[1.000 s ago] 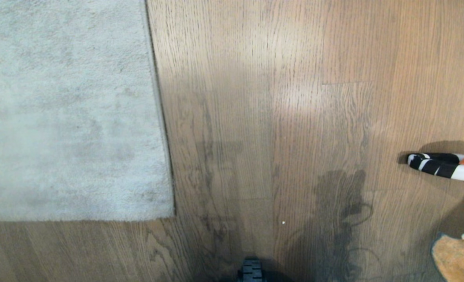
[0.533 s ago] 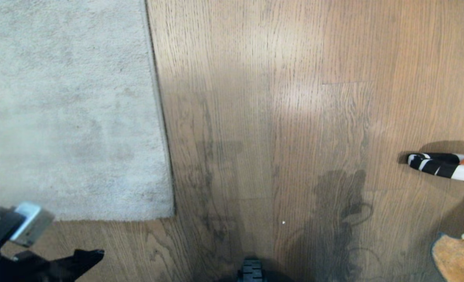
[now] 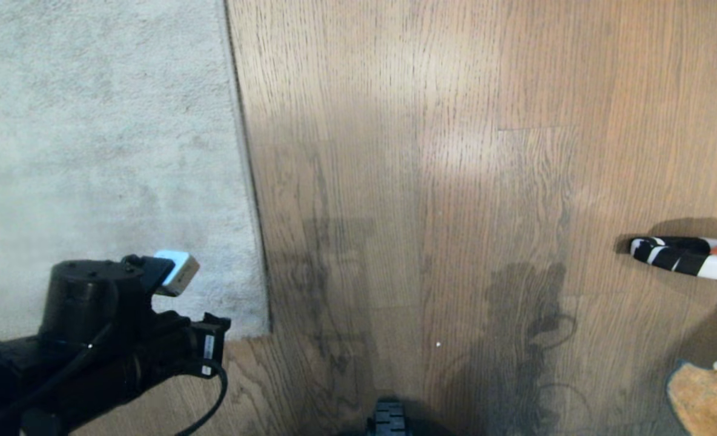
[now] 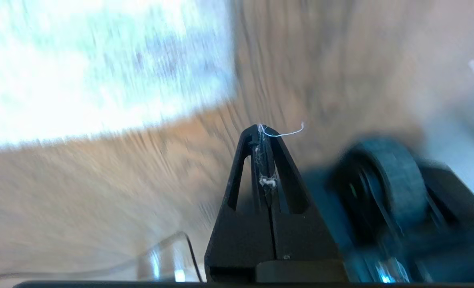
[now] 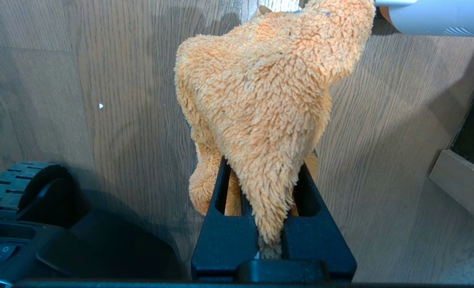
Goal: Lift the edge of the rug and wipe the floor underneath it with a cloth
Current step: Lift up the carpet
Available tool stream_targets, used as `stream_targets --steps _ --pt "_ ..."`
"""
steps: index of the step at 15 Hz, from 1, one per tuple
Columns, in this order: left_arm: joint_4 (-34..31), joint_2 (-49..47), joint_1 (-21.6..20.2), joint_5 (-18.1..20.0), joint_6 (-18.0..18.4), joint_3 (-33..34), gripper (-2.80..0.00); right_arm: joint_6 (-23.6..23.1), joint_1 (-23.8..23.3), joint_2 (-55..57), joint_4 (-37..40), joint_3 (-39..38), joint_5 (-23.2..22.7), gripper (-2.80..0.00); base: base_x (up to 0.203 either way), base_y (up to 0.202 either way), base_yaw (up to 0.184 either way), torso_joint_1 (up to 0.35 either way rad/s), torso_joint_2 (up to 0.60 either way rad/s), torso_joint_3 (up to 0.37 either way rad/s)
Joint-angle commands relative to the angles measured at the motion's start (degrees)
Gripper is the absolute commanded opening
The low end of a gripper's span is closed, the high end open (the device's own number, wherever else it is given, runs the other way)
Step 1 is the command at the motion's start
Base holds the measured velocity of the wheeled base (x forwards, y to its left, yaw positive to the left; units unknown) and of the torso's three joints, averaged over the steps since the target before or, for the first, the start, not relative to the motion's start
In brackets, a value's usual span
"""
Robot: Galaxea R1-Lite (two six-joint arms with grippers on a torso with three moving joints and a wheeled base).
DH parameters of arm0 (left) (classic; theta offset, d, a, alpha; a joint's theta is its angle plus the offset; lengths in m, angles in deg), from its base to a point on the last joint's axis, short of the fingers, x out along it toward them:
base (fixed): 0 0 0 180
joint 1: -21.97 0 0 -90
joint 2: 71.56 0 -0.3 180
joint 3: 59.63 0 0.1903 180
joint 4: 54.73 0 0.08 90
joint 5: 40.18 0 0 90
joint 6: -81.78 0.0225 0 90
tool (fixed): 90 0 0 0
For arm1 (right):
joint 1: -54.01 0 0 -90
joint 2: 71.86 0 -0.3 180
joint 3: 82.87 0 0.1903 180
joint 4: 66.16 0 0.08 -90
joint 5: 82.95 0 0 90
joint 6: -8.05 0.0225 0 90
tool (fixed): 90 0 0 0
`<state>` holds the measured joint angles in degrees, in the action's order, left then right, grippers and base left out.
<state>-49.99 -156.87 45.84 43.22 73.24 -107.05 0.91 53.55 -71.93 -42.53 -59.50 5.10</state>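
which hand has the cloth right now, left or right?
The right hand: its jaws are clamped on the orange cloth. The left hand is shut with nothing but lint in it, over the floor by the rug edge.

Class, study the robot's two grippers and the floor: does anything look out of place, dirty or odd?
Yes. White lint and a loose thread cling to the shut tips of the left gripper, which holds nothing. A tiny white speck lies on the floor. The rug edge lies flat.

A home room: wood-plank floor (image 3: pixel 455 151), pale grey rug (image 3: pixel 92 151)
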Motion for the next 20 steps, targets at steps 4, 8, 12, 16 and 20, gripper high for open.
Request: stream_targets --steps 4,8,12,16,20 --pt "2.0 -9.8 0.1 -10.5 0.2 -4.7 0.0 -0.1 0.0 0.1 0.0 0.0 -0.1 -2.8 0.0 0.0 0.0 0.0 0.0 0.0" --pt "1.5 -13.1 0.1 -14.8 1.6 -9.5 0.0 -0.1 0.0 0.1 0.0 0.0 0.0 -2.8 0.0 0.0 0.0 0.0 0.0 0.0" --pt "1.5 -16.8 0.2 -20.6 4.1 -15.1 0.0 -0.1 0.0 0.1 0.0 0.0 -0.1 -2.8 0.0 0.0 0.0 0.0 0.0 0.0" --pt "1.3 -19.4 0.3 -26.2 8.0 -19.6 0.0 -0.1 0.0 0.1 0.1 0.0 -0.1 -2.8 0.0 0.0 0.0 0.0 0.0 0.0" --pt "1.4 -21.4 0.5 -26.5 8.9 -22.7 0.0 -0.1 0.0 0.1 0.0 0.0 -0.1 -2.8 0.0 0.0 0.0 0.0 0.0 0.0"
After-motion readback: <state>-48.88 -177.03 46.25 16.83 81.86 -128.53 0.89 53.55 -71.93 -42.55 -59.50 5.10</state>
